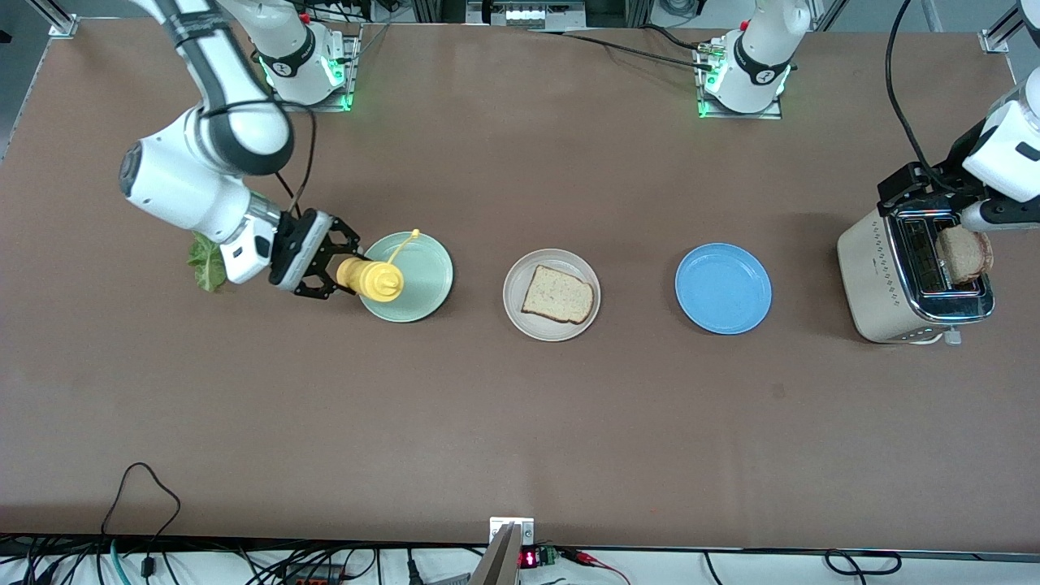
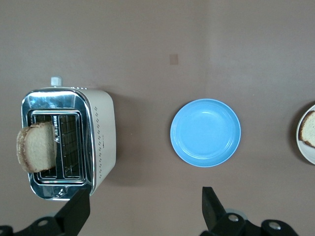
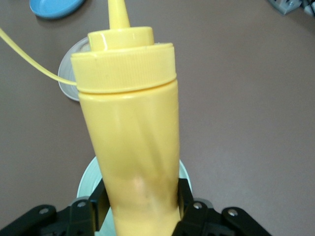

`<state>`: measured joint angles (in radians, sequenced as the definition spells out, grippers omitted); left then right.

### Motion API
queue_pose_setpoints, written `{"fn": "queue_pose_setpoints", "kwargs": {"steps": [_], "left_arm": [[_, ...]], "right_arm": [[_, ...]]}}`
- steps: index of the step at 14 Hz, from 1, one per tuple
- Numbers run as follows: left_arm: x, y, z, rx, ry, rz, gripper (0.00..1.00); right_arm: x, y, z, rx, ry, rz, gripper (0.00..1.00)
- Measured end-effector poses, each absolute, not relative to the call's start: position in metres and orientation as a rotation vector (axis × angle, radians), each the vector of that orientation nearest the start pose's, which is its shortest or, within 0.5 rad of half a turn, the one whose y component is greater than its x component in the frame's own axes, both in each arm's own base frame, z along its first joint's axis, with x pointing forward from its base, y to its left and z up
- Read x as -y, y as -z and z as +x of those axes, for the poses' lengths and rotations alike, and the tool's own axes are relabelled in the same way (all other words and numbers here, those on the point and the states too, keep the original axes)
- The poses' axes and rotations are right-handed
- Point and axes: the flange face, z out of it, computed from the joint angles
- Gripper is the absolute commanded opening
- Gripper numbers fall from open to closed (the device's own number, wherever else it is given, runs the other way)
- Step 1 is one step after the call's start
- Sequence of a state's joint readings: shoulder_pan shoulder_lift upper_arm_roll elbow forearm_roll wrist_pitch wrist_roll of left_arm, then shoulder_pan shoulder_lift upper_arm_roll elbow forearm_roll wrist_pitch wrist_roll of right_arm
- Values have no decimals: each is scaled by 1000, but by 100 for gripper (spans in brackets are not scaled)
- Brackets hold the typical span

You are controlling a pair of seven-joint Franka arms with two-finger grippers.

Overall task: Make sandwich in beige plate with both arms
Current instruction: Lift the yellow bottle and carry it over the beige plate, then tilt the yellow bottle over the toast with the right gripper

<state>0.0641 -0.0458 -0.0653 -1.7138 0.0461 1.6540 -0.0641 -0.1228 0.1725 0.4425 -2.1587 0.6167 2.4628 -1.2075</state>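
Gripping a yellow squeeze bottle (image 1: 372,278) in my right pincer (image 1: 335,268), I hold it tilted over the mint-green plate (image 1: 422,276) toward the right arm's end of the worktop (image 1: 520,422). My left pincer (image 2: 142,211) hangs wide open and empty above the toaster (image 1: 881,280), where a bread slice (image 1: 963,253) stands up out of a slot. The beige plate (image 1: 520,313) lies between the mint-green plate and a blue plate (image 1: 722,288), carrying one bread slice (image 1: 557,294). A lettuce leaf (image 1: 206,264) lies on the worktop beside my right arm.
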Motion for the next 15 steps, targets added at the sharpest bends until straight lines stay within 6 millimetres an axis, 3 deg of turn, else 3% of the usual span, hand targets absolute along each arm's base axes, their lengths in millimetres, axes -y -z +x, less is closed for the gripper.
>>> {"fn": "queue_pose_setpoints", "kwargs": {"steps": [6, 7, 10, 15], "left_arm": [[-5, -593, 544, 96, -20, -3091, 100], [-5, -593, 543, 97, -30, -3091, 100], [-9, -592, 542, 109, -50, -3090, 100], [-9, -592, 542, 110, -52, -3090, 100]], "right_arm": [[-268, -353, 508, 1461, 284, -2538, 0], [-297, -352, 494, 1491, 263, -2589, 0], [-341, -346, 479, 1594, 197, -2642, 0], [-401, -323, 492, 1610, 105, -2712, 0]]}}
